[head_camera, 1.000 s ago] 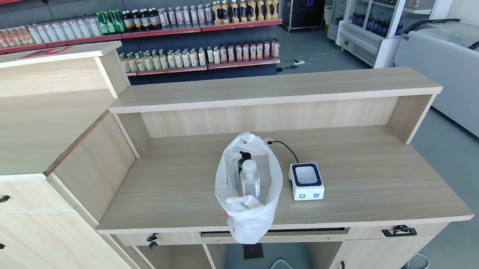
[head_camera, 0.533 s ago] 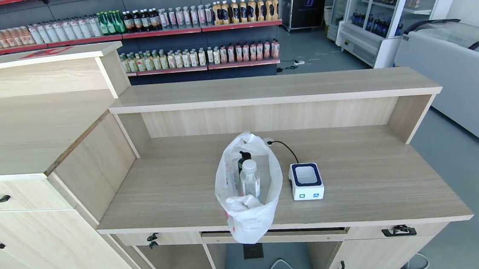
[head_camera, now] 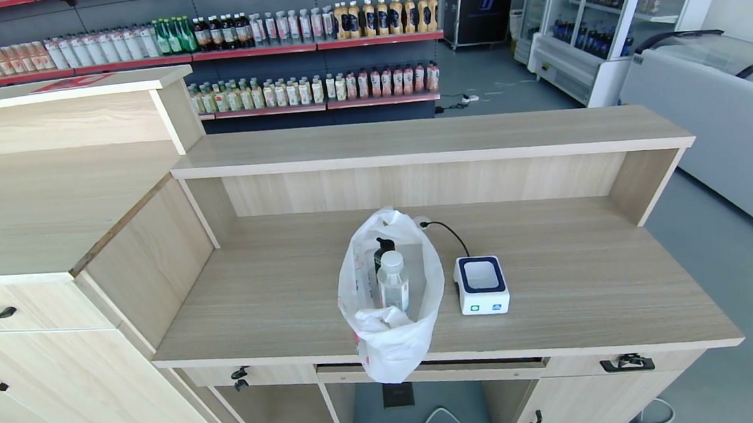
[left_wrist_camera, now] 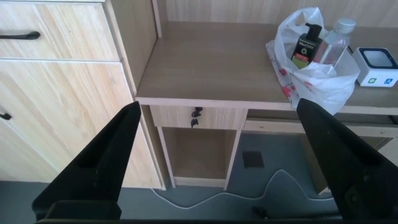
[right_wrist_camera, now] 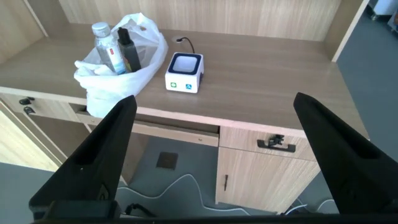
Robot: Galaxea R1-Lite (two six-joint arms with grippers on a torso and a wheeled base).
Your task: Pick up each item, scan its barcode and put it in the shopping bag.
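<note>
Shopping bag point(head_camera: 393, 334), mouth open on the counter point(head_camera: 591, 289), holds clear bottle point(head_camera: 393, 285) and black pump bottle point(head_camera: 382, 251) upright; scanner point(head_camera: 482, 285) at its 3 o'clock. Left gripper point(left_wrist_camera: 219, 106) and right gripper point(right_wrist_camera: 214, 98): jaws spread, empty, since packing looks complete.
</note>
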